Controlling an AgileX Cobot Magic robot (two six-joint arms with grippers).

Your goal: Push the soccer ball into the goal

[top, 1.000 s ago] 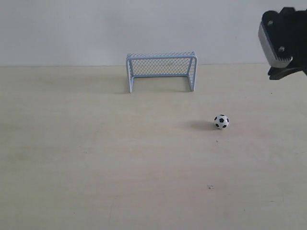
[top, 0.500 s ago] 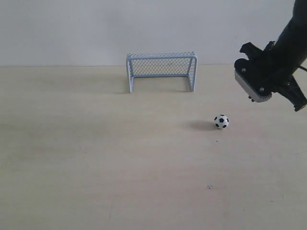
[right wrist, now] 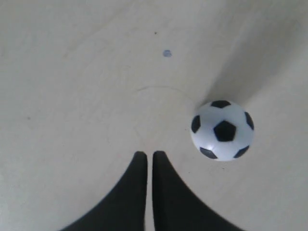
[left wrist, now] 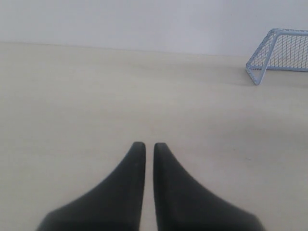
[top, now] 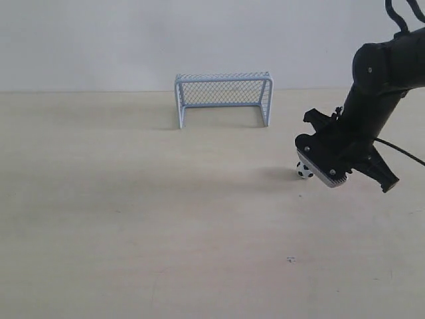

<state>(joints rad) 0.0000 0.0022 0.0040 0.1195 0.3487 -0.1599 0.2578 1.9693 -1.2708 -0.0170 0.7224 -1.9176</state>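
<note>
Jaws nearly together (nothing between), right gripper (right wrist: 145, 154) angled down just beside soccer ball (right wrist: 222, 130).

No letters, numbers, brand marks or signs can be read in any view. The soccer ball (right wrist: 222, 130) bears only its black patches on white, and the goal (top: 223, 78) has a plain frame with no label.
</note>
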